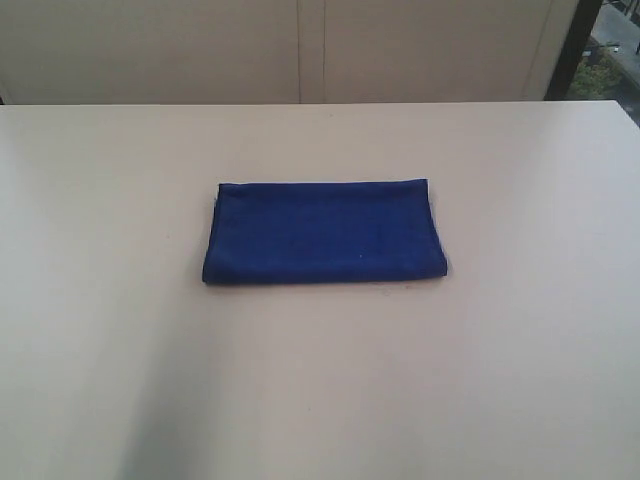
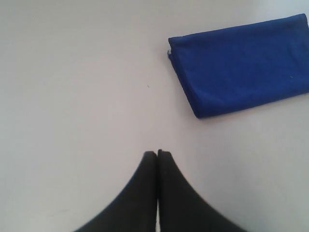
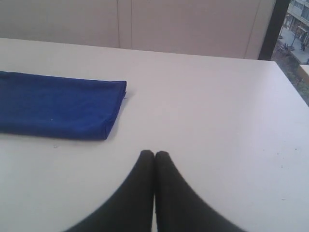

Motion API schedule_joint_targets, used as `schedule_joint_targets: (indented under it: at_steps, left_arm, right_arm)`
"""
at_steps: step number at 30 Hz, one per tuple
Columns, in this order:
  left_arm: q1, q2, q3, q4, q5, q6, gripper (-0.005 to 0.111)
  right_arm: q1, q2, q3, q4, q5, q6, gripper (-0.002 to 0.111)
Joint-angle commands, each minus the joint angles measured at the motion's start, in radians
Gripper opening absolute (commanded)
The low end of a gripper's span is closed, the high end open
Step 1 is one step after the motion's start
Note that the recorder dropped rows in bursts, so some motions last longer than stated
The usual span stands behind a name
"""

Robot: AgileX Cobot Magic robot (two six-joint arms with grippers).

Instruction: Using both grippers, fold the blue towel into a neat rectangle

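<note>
The blue towel [image 1: 323,232] lies flat in the middle of the pale table [image 1: 520,330], folded into a compact rectangle with its long side across the exterior view. Neither arm shows in that view. In the left wrist view the towel [image 2: 241,65] lies well apart from my left gripper [image 2: 157,153], whose black fingers are pressed together on nothing. In the right wrist view the towel's other end [image 3: 55,105] lies off to the side of my right gripper [image 3: 154,154], which is likewise shut and empty above bare tabletop.
A beige panelled wall [image 1: 300,50] runs along the table's far edge. A dark window frame [image 3: 268,29] stands at the far right corner, with the outdoors beyond it.
</note>
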Motion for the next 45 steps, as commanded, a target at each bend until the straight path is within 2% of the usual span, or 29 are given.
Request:
schedule_joint_targets:
  at_steps: [1,11,33,45]
  left_arm:
    - [0.003,-0.008,0.006,-0.011,0.007,0.006,0.000]
    - [0.003,-0.008,0.006,-0.011,0.007,0.006,0.000]
    - [0.003,-0.008,0.006,-0.011,0.007,0.006,0.000]
    - [0.003,-0.008,0.006,-0.011,0.007,0.006,0.000]
  right_arm:
    - [0.001,-0.004,0.007,-0.009,0.006,-0.005,0.000]
    - [0.001,-0.004,0.063,-0.009,-0.002,-0.005,0.000]
    - [0.001,-0.004,0.063,-0.009,-0.018,-0.005,0.000]
    - [-0.045,-0.004,0.063,-0.009,-0.019,-0.005,0.000]
